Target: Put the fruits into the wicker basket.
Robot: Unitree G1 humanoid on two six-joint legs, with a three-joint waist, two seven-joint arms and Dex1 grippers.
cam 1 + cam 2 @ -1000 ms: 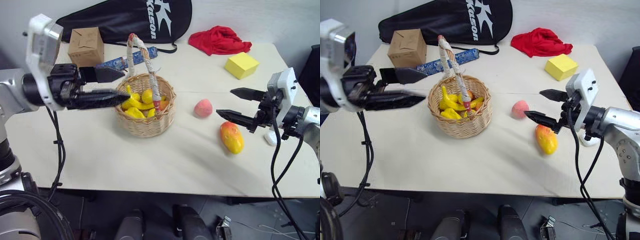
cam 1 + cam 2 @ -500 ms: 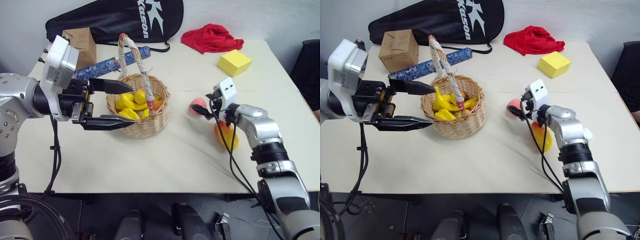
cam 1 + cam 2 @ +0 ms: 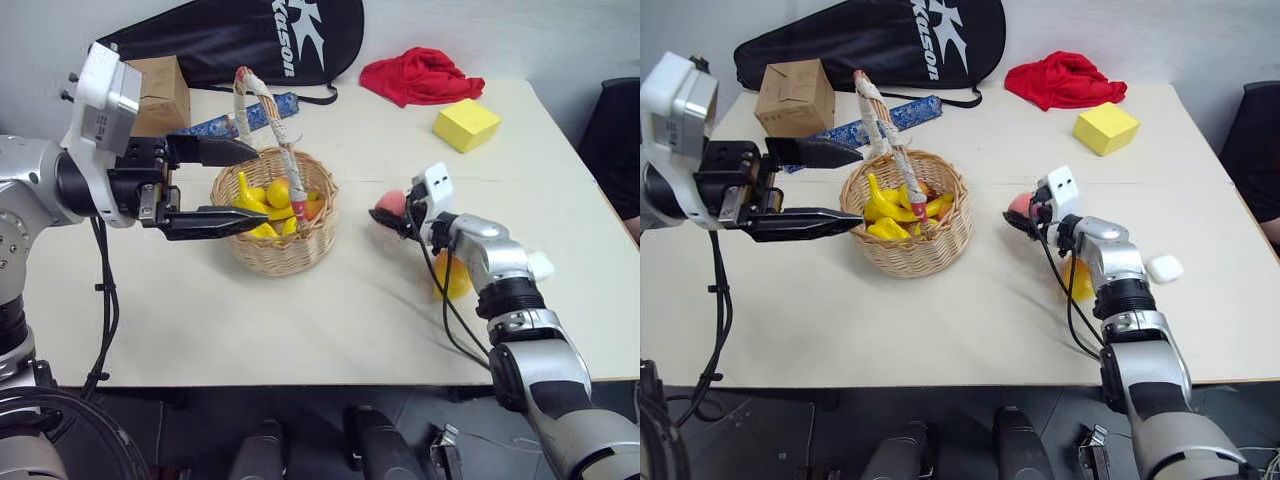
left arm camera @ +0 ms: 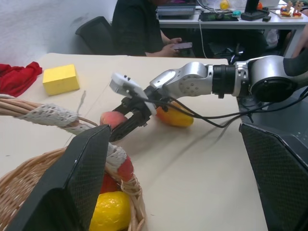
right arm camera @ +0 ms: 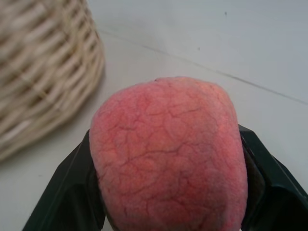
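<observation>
The wicker basket [image 3: 275, 250] stands mid-table with its tall taped handle [image 3: 262, 105] upright; yellow bananas [image 3: 252, 198] and an orange-red fruit lie inside. To its right, the pink-red peach [image 3: 389, 203] is just above the table with my right gripper [image 3: 392, 216] shut on it; both fingers [image 5: 72, 192] press its sides. A mango [image 3: 452, 278] lies just behind that forearm, partly hidden. My left gripper [image 3: 258, 185] is open, held level at the basket's left rim, fingers spread wide and empty.
At the back right lie a yellow block [image 3: 466, 124] and a red cloth [image 3: 420, 76]. A cardboard box [image 3: 160, 90], a blue patterned roll [image 3: 215, 125] and a black racket bag [image 3: 250, 40] are behind the basket. A small white case [image 3: 1164, 267] lies near the right edge. A seated person [image 4: 144, 33] sits beyond the table.
My right gripper reached forward to the peach and closed around it. The left gripper stayed open beside the basket.
</observation>
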